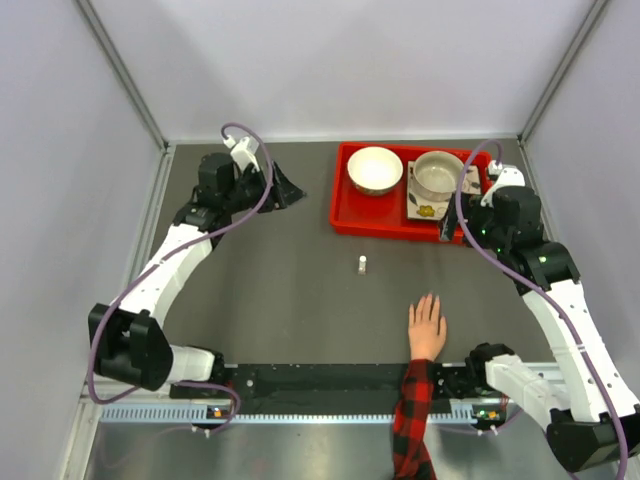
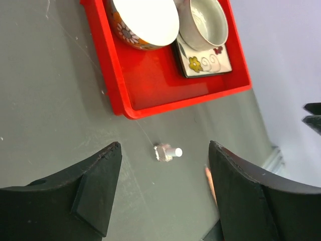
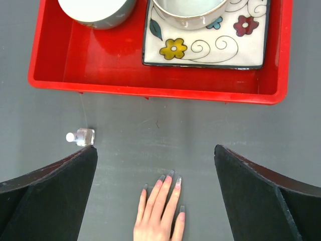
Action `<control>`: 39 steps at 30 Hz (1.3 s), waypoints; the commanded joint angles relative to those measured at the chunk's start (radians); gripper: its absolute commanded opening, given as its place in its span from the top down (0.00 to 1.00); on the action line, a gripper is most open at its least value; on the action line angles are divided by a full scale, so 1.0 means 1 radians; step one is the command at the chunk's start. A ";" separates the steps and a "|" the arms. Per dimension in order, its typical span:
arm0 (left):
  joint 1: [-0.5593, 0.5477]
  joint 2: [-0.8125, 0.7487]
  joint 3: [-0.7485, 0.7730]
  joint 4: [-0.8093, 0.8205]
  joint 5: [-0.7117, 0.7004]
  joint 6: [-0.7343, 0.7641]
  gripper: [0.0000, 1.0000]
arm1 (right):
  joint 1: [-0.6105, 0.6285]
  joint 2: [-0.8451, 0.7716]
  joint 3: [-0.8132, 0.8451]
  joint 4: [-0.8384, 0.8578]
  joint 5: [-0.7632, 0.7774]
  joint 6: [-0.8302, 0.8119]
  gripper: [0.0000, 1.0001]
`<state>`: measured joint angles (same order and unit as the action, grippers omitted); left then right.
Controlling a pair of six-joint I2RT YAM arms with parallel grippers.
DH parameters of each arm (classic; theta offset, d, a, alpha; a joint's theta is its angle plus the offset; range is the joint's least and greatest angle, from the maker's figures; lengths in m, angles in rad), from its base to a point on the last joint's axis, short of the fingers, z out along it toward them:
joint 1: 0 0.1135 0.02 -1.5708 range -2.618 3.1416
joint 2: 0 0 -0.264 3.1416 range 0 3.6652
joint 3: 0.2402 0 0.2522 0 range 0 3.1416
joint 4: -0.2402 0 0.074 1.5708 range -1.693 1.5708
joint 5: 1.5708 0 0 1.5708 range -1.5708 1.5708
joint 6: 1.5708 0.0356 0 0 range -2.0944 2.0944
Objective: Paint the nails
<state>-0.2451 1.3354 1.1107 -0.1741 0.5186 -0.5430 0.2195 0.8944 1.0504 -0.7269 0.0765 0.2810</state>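
A: Start with top view. Report layout.

B: Locate hand (image 1: 427, 327) flat on desk (image 1: 280, 290), near the front edge, right of centre, fingers aimed at tray (image 1: 345, 215). Note plaid sleeve (image 1: 413, 420) behind it. Find bottle (image 1: 362, 265) between hand and tray, apart from both. Count two bowls in tray: left bowl (image 1: 375, 170) and right bowl (image 1: 438, 175), the latter set on a square plate (image 1: 425, 208).

A: Report arms.

B: Trace left arm (image 1: 180, 250) to the far left, ending near tray's left side. Trace right arm (image 1: 560, 300) to tray's near right corner. Cannot read either opening from here.

A: Proceed to left wrist view.

B: Check left jaws: spread wide, gripping nothing. See bottle on desk in the gap between them, near tray's rim. Note a sliver of fingertip beside the right-hand jaw; cannot make out the rest of the hand.

A: Proceed to right wrist view.

B: Check right jaws: spread wide, gripping nothing. Find hand at the bottom of the frame, between them, touching neither. Locate nails (image 3: 170, 174) at the fingertips, pointing toward tray, apart from its rim, greyish in tint. Find bottle left of the fingers, just above the left-hand jaw, near tray. Note flower pattern on plate.
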 commanded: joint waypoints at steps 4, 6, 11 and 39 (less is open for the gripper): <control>-0.227 -0.105 -0.136 0.109 -0.311 0.137 0.23 | -0.003 0.006 0.068 0.008 -0.015 -0.008 0.01; -0.279 -0.152 -0.258 0.243 -0.400 0.109 0.22 | -0.005 0.009 0.069 0.001 -0.020 -0.009 0.01; -0.426 -0.216 -0.517 0.562 -0.584 0.097 0.25 | -0.003 -0.003 0.054 0.007 -0.044 -0.019 0.01; -0.885 0.475 -0.585 1.252 -1.112 0.192 0.46 | -0.005 -0.089 -0.029 0.041 -0.072 -0.022 0.01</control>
<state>-1.1030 1.7382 0.4599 0.9215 -0.5045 -0.3855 0.2195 0.8242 1.0264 -0.7261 0.0078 0.2703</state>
